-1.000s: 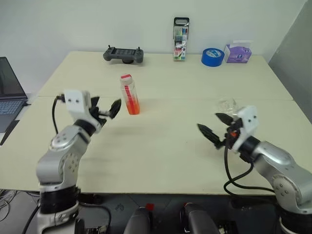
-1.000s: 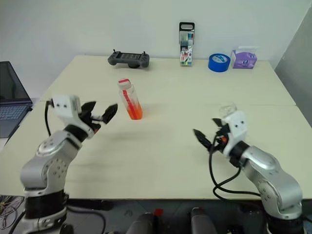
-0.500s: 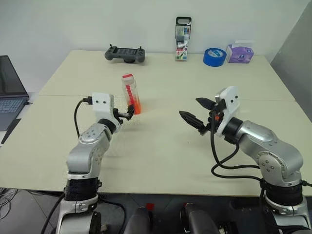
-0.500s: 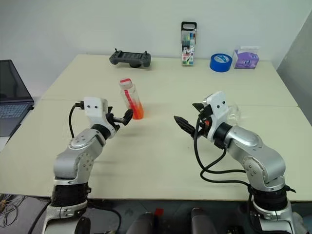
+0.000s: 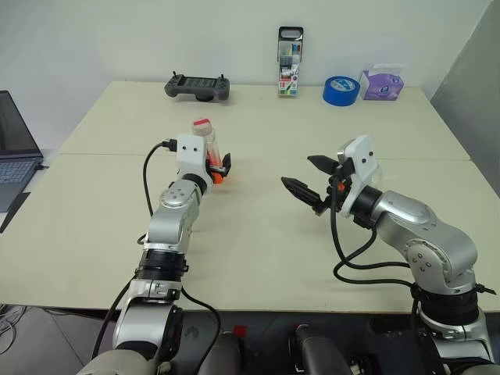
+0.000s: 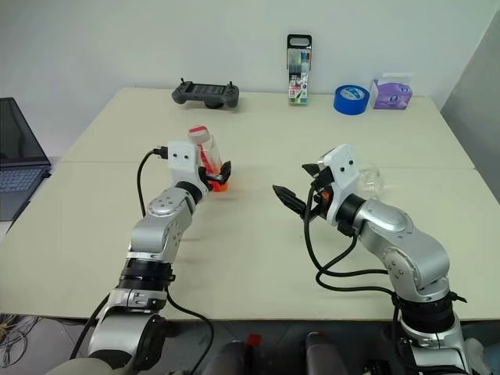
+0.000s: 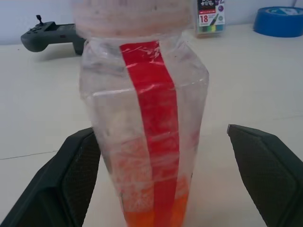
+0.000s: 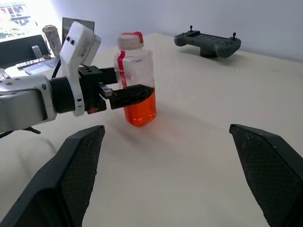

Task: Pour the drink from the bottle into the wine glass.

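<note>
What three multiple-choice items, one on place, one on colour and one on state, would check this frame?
1. Where is the bottle?
A. between the left gripper's fingers
B. beside the blue tape roll
C. on the laptop

2. What colour is the drink?
A. green
B. orange-red
C. clear

3. How is the right gripper?
A. shut on the wine glass
B. shut on the bottle
C. open, holding nothing

Key: 1 A, the left wrist view shows a finger on either side of it. 2 B, orange-red liquid fills the bottle's base. 3 C, its fingers are spread over bare table.

Silver arms, black cables, white wrists
</note>
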Controlling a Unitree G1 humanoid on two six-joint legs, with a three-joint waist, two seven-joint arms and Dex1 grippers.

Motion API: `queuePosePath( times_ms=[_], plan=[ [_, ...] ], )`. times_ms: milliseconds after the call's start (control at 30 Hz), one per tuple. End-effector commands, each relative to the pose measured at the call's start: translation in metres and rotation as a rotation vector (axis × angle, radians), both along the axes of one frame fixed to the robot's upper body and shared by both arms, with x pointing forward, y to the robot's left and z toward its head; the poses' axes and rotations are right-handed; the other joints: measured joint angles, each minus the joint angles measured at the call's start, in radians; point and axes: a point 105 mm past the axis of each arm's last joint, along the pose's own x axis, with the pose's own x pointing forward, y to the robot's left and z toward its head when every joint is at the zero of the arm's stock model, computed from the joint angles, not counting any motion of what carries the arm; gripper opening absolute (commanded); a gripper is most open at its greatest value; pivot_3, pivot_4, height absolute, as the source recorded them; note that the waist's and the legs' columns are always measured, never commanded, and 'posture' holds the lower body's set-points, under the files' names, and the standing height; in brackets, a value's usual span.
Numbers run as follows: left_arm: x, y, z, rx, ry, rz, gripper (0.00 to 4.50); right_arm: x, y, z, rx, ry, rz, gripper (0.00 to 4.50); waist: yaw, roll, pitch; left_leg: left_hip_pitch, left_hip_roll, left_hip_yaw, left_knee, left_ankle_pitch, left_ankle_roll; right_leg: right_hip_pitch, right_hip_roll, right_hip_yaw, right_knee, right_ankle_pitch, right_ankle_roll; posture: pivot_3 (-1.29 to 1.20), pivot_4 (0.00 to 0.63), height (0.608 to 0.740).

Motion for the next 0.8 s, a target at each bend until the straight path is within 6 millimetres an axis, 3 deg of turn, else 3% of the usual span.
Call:
queuePosePath(
  times_ms=[33, 367, 633, 800],
  plan=[
    [0.007, 0.005, 0.023, -0.003, -0.09, 0.044, 4.45, -0.002, -0.003, 0.007, 0.022, -0.037, -0.02, 4.5, 0.0, 0.0, 0.0, 0.0, 0.0, 0.0, 0.0, 0.0, 0.0, 0.0, 0.0, 0.0, 0.0, 0.0, 0.0, 0.0, 0.15, 0.74],
    [0.016, 0.006, 0.034, 0.023, -0.142, 0.045, 4.45, 0.002, -0.007, 0.004, 0.031, -0.031, -0.057, 4.5, 0.0, 0.0, 0.0, 0.0, 0.0, 0.0, 0.0, 0.0, 0.0, 0.0, 0.0, 0.0, 0.0, 0.001, 0.0, 0.0, 0.15, 0.74],
    [0.006, -0.006, 0.055, 0.032, -0.267, -0.003, 4.45, 0.001, -0.003, 0.001, 0.029, -0.023, -0.045, 4.5, 0.0, 0.0, 0.0, 0.0, 0.0, 0.0, 0.0, 0.0, 0.0, 0.0, 0.0, 0.0, 0.0, 0.001, 0.0, 0.0, 0.15, 0.74],
    [0.001, -0.006, 0.054, 0.026, -0.275, 0.01, 4.45, 0.0, -0.003, 0.001, 0.028, -0.022, -0.044, 4.5, 0.0, 0.0, 0.0, 0.0, 0.0, 0.0, 0.0, 0.0, 0.0, 0.0, -0.001, 0.0, 0.0, 0.001, 0.0, 0.0, 0.15, 0.74]
  ],
)
